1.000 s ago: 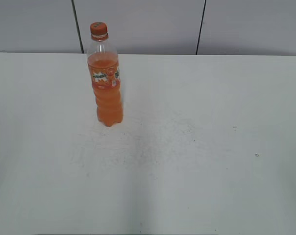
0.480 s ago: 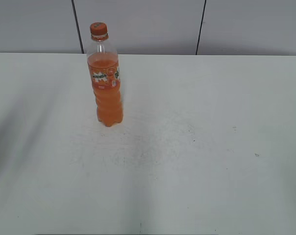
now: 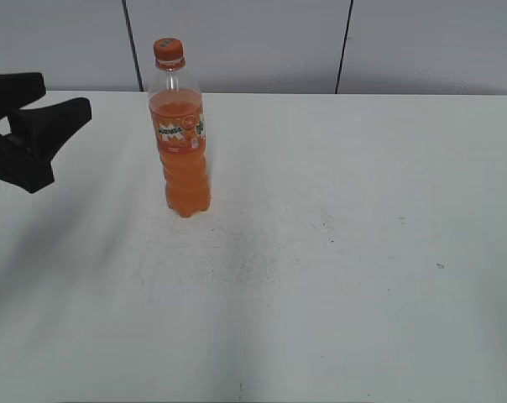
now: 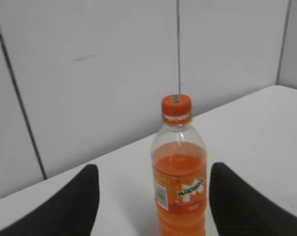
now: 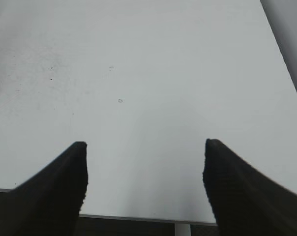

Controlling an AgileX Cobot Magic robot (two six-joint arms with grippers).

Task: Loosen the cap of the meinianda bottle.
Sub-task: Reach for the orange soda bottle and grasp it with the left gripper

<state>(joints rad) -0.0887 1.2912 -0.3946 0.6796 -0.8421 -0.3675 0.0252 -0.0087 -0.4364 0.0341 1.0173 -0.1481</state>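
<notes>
The meinianda bottle [image 3: 183, 151] stands upright on the white table, left of the middle, full of orange soda with an orange label band. Its orange cap [image 3: 168, 49] sits on top. My left gripper [image 3: 56, 96] is open at the far left of the exterior view, apart from the bottle. In the left wrist view the bottle [image 4: 180, 191] and cap [image 4: 176, 105] show between the open fingers [image 4: 153, 169], farther off. My right gripper [image 5: 144, 145] is open and empty above bare table near its front edge; it is out of the exterior view.
The white table [image 3: 337, 252] is scuffed with small dark specks. A grey panelled wall [image 3: 253, 42] runs behind its far edge. The right wrist view shows the table's near edge [image 5: 138, 216].
My left gripper has come into the exterior view from the left edge. The bottle has not moved.
</notes>
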